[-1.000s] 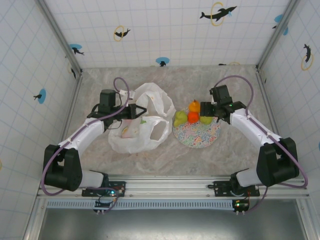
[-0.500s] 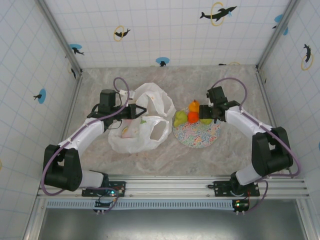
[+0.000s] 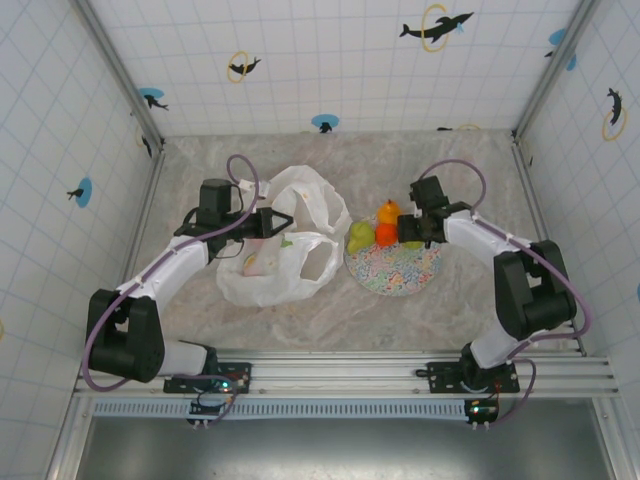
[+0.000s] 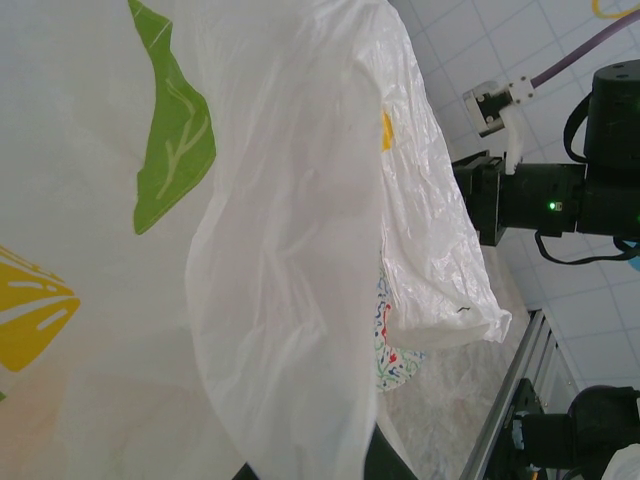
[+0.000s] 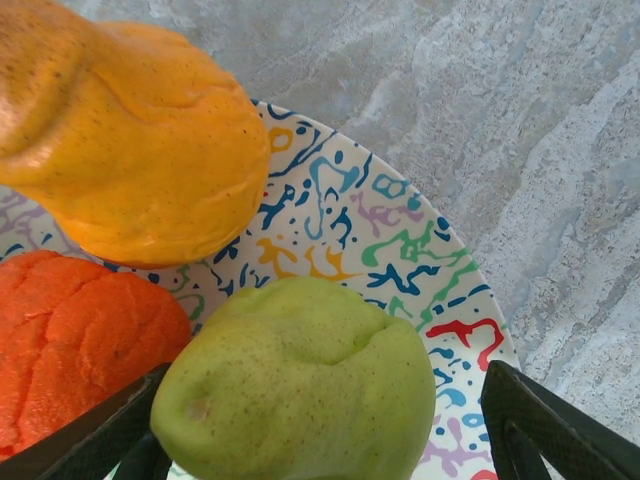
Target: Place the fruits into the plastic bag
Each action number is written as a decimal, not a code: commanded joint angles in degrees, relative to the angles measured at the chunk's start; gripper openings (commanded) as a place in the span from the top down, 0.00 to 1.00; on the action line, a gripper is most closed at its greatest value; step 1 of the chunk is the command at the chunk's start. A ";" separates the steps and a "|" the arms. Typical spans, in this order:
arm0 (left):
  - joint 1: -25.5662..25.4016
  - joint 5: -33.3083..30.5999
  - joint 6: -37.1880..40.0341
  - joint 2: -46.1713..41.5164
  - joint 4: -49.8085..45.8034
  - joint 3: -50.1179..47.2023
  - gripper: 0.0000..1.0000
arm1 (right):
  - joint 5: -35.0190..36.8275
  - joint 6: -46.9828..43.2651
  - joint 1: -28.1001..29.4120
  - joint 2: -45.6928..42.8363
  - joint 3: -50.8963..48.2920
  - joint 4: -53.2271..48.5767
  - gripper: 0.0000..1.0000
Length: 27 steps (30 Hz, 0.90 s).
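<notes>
The white lemon-print plastic bag [image 3: 262,278] lies left of centre, and my left gripper [image 3: 274,223] is shut on its rim, lifting the mouth; the film [image 4: 250,250] hides the fingers in the left wrist view. Faint fruit shapes [image 3: 266,261] show through the bag. On the speckled plate [image 3: 400,272] lie a yellow-green pear [image 3: 359,237], an orange [image 3: 386,235] and a yellow-orange pear [image 3: 388,211]. My right gripper [image 3: 407,236] is open and straddles a green pear [image 5: 300,385] at the plate's edge. Its left finger [image 5: 95,440] is against the pear; the right finger [image 5: 550,430] stands apart.
The marble tabletop [image 3: 480,290] runs between tiled side walls, with a metal rail [image 3: 340,372] along the near edge. In the left wrist view, the plate's rim [image 4: 392,345] peeks out under the bag and the right arm [image 4: 540,195] is beyond it.
My right gripper has moved down onto the green pear, and its jaws have narrowed. The left arm and bag have stayed still.
</notes>
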 commanded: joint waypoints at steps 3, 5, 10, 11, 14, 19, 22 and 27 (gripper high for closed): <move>-0.40 -0.25 0.17 -0.52 -0.84 0.05 1.00 | 0.64 -0.43 0.15 1.92 -1.95 1.32 0.21; -0.44 -0.26 0.15 -0.48 -0.84 0.09 1.00 | 0.75 -0.41 0.16 2.22 -2.53 1.63 0.21; -0.37 -0.26 0.15 -0.43 -0.93 0.04 1.00 | 0.64 -0.52 -0.01 2.58 -3.64 2.93 0.25; -0.39 -0.27 0.16 -0.43 -0.93 0.04 1.00 | 0.67 -0.49 -0.08 2.74 -3.73 3.20 0.26; -0.32 -0.14 0.15 -0.35 -1.00 0.04 1.00 | 0.28 -0.59 -0.19 3.11 -3.66 3.52 0.29; -0.38 -0.17 0.16 -0.26 -1.02 0.06 1.00 | 0.36 -0.80 -0.23 2.69 -3.59 2.94 0.34; -0.38 -0.05 0.13 -0.18 -1.04 0.04 1.00 | 2.05 -0.85 -0.32 0.38 -4.67 2.13 0.35; -0.35 0.15 -0.18 -0.08 -0.78 0.04 1.00 | 4.87 -0.71 -0.29 -7.37 -7.56 1.51 0.37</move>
